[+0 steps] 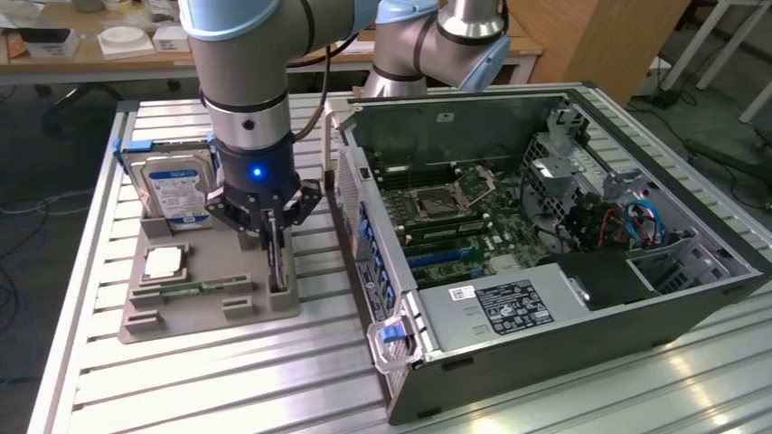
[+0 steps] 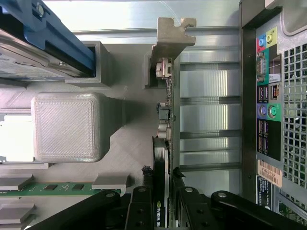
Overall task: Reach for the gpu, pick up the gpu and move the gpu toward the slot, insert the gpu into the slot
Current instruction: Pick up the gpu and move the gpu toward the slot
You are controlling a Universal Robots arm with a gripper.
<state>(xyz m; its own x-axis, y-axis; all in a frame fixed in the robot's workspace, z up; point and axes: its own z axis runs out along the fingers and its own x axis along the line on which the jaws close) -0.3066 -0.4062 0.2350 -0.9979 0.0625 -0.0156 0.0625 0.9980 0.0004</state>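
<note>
Straddling the gpu [image 1: 281, 271] [image 2: 161, 139] with the gripper [image 1: 275, 249] [image 2: 161, 181], jaws part-way open, one finger on each side of the card's upper edge; contact not discernible. Standing upright on edge in the grey tray [image 1: 181, 316], near the open computer case [image 1: 543, 316] on the exterior view's right. Sharing the tray with an upright hard drive [image 1: 175, 185] and an upright green memory stick [image 1: 193, 288].
</note>
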